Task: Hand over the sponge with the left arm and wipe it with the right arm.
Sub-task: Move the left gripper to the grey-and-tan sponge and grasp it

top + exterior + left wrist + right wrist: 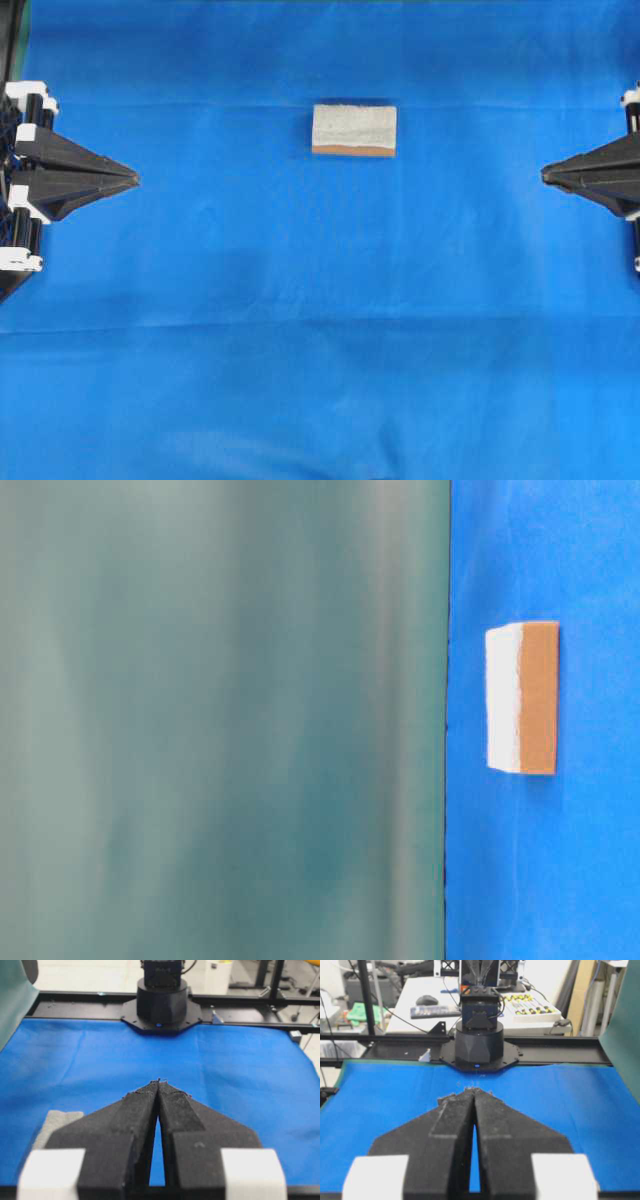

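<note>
On your far left in the overhead view, the left gripper sits at the edge of the blue cloth, fingers pressed tip to tip and clenched on nothing. Your left wrist view confirms it: the two black fingers meet at the point, with only a thin sliver of cloth showing between them lower down.

Move toward the middle and you find the sponge, lying flat on the cloth toward the far side, pale speckled face up and its orange-brown layer along the near edge. It is well apart from both grippers. The left wrist view catches a grey corner of it beside the left finger.

On your far right, the right gripper mirrors the other, tips together and gripping nothing, pointing inward toward the middle.
</note>
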`<action>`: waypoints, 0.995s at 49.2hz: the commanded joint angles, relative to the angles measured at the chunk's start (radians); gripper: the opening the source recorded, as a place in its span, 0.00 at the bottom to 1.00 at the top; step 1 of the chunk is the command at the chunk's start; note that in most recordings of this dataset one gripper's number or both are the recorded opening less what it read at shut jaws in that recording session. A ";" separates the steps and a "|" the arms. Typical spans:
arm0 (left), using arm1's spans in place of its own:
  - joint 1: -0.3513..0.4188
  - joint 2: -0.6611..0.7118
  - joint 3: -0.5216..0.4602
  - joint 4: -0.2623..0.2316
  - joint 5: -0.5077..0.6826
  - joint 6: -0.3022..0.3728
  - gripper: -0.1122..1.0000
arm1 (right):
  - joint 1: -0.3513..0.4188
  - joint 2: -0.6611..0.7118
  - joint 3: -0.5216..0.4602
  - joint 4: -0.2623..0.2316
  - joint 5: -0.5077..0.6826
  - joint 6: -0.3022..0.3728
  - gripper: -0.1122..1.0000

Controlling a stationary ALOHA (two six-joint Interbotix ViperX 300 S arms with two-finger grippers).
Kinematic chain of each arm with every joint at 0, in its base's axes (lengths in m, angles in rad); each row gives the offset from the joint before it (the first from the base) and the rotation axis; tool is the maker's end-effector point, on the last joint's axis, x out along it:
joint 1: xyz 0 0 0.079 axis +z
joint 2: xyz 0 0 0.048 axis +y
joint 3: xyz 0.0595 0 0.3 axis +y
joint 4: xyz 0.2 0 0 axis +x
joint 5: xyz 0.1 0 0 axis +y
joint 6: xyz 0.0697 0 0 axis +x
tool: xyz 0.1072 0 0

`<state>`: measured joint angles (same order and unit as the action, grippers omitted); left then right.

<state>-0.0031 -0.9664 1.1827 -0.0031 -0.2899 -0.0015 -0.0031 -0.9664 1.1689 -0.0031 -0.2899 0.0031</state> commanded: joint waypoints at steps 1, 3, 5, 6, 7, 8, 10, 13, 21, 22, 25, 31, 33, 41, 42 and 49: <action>0.006 0.008 -0.017 -0.020 -0.015 -0.002 0.10 | 0.000 0.009 -0.018 0.000 -0.003 -0.009 0.10; 0.006 0.009 -0.017 -0.020 -0.014 0.000 0.10 | 0.002 0.017 -0.025 -0.002 0.011 -0.011 0.10; 0.006 0.011 -0.017 -0.020 -0.009 0.008 0.10 | 0.000 0.023 -0.032 -0.003 0.025 -0.011 0.10; 0.006 0.011 -0.017 -0.020 -0.009 0.012 0.10 | 0.000 0.026 -0.035 -0.003 0.032 -0.011 0.10; 0.006 0.012 -0.017 -0.020 -0.009 0.015 0.10 | 0.000 0.029 -0.038 -0.003 0.038 -0.011 0.10; 0.006 0.012 -0.017 -0.020 -0.009 0.017 0.10 | 0.000 0.032 -0.043 -0.003 0.041 -0.011 0.10; 0.011 0.017 -0.017 -0.020 -0.015 0.017 0.10 | 0.000 0.037 -0.048 -0.003 0.048 -0.011 0.10; 0.021 0.028 -0.018 -0.020 -0.017 0.017 0.10 | 0.000 0.041 -0.054 -0.003 0.055 -0.011 0.10; 0.081 0.101 -0.026 -0.020 -0.031 0.017 0.10 | 0.002 0.044 -0.054 -0.003 0.055 -0.011 0.10; 0.089 0.114 -0.028 -0.020 -0.037 0.017 0.10 | 0.002 0.044 -0.054 -0.003 0.055 -0.011 0.10; 0.114 0.158 -0.034 -0.020 -0.058 0.018 0.10 | 0.002 0.046 -0.054 -0.002 0.055 -0.011 0.10; 0.155 0.252 -0.049 -0.018 -0.117 0.020 0.10 | 0.000 0.052 -0.052 -0.003 0.055 -0.009 0.10; 0.167 0.295 -0.060 -0.018 -0.135 0.029 0.10 | 0.000 0.055 -0.052 -0.003 0.055 -0.009 0.10; 0.186 0.454 -0.130 -0.018 -0.153 0.094 0.26 | 0.000 0.058 -0.051 -0.003 0.057 -0.009 0.10; 0.187 0.476 -0.143 -0.020 -0.153 0.100 0.30 | 0.002 0.058 -0.051 -0.003 0.058 -0.009 0.10; 0.199 0.641 -0.249 -0.018 -0.147 0.140 0.69 | 0.000 0.063 -0.049 -0.002 0.064 -0.009 0.10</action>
<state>0.1856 -0.3927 1.0048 -0.0215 -0.4310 0.1258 -0.0031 -0.9112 1.1397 -0.0046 -0.2255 -0.0077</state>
